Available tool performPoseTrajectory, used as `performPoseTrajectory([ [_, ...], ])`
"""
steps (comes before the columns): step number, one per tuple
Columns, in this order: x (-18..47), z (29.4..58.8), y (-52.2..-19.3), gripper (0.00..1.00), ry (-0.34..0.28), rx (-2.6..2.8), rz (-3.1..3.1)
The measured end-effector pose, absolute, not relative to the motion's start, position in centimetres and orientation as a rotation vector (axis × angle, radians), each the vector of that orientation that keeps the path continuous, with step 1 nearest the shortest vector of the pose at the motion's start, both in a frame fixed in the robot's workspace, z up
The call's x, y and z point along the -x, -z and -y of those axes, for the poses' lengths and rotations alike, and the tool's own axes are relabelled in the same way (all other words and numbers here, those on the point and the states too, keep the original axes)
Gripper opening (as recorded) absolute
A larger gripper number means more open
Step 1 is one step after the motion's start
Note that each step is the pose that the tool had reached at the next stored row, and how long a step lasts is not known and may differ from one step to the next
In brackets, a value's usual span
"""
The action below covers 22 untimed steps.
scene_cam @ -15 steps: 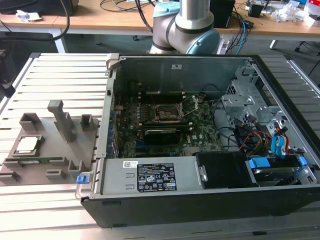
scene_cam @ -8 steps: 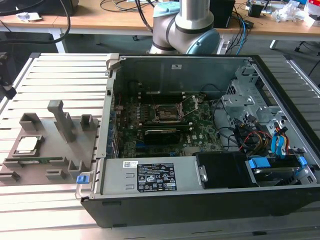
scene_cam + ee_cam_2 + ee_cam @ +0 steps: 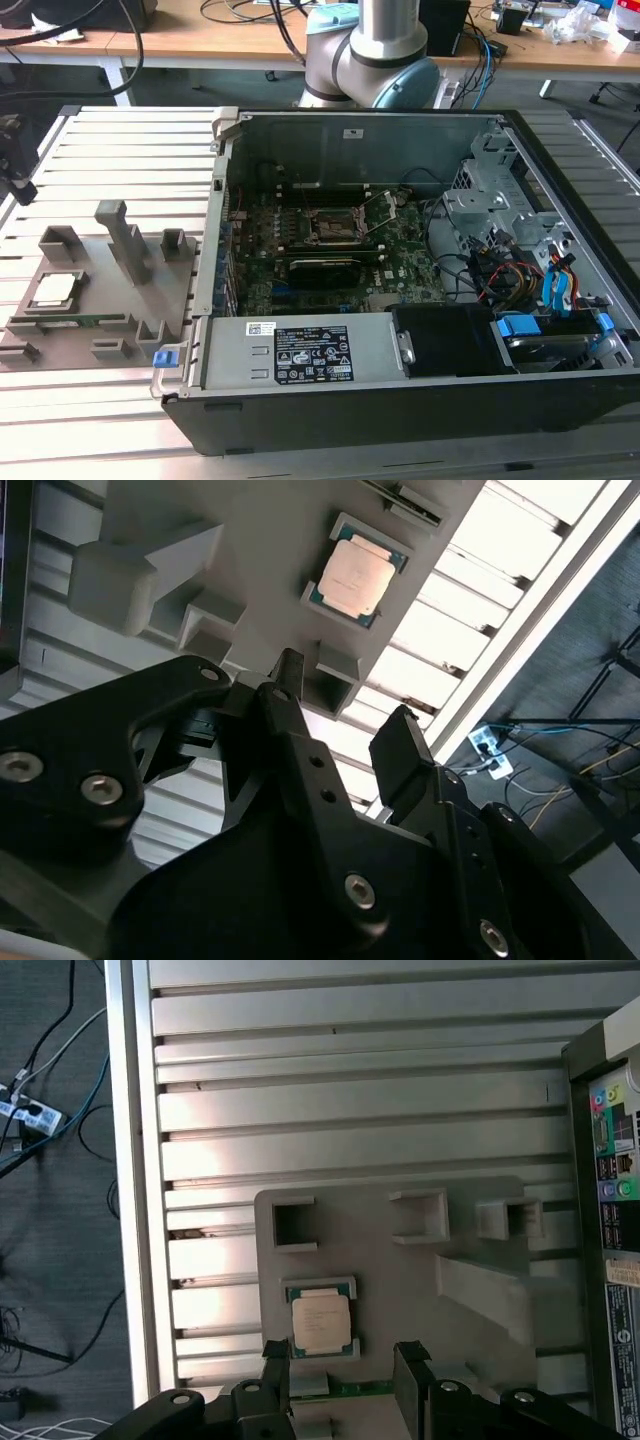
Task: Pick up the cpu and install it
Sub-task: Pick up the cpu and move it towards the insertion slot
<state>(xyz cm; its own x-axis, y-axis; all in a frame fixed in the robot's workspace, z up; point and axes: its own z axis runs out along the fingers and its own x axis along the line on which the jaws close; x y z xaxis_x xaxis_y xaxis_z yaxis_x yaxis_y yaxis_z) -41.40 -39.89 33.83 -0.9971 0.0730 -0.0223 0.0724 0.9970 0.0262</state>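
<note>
Hovering above the fixture plate point(image 3: 400, 1290) with the gripper point(image 3: 342, 1360) spread apart and empty. Looking down on the cpu point(image 3: 320, 1322), flat in its nest there, outside the computer case point(image 3: 400, 390) at the exterior view's left. Lying just ahead of the fingertips point(image 3: 275, 1372), nearer one finger than mid-gap; square, no long axis.

An open computer case point(image 3: 400, 415) rests on a slatted table point(image 3: 100, 420); beside the case lies a grey fixture plate point(image 3: 95, 290).
</note>
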Motion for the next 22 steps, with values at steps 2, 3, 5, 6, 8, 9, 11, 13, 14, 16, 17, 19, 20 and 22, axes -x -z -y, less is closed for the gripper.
performPoseTrajectory([
  [2, 41.4, 39.9, -33.6, 0.54, -0.039, -0.113, -3.116],
  [3, 41.4, 39.9, -33.4, 0.54, -0.04, -0.113, -3.116],
  [5, 41.4, 39.9, -33.3, 0.54, -0.04, -0.113, -3.116],
  [6, 41.4, 39.9, -33.2, 0.54, -0.04, -0.113, -3.116],
  [8, 41.4, 39.9, -33.0, 0.54, -0.04, -0.113, -3.116],
  [9, 41.4, 39.9, -32.8, 0.54, -0.04, -0.113, -3.116],
  [11, 41.4, 39.9, -32.6, 0.54, -0.04, -0.113, -3.116],
  [13, 41.4, 39.9, -32.4, 0.54, -0.04, -0.113, -3.116],
  [14, 41.4, 39.9, -32.4, 0.54, -0.04, -0.113, -3.116],
  [16, 41.4, 39.9, -32.2, 0.54, -0.04, -0.113, -3.116],
  [17, 41.4, 39.9, -32.2, 0.54, -0.04, -0.113, -3.116],
  [19, 41.4, 39.9, -32.0, 0.54, -0.039, -0.113, -3.116],
  [20, 41.4, 39.9, -32.0, 0.54, -0.04, -0.113, -3.116],
  [22, 41.4, 39.9, -31.8, 0.54, -0.04, -0.113, -3.116],
])
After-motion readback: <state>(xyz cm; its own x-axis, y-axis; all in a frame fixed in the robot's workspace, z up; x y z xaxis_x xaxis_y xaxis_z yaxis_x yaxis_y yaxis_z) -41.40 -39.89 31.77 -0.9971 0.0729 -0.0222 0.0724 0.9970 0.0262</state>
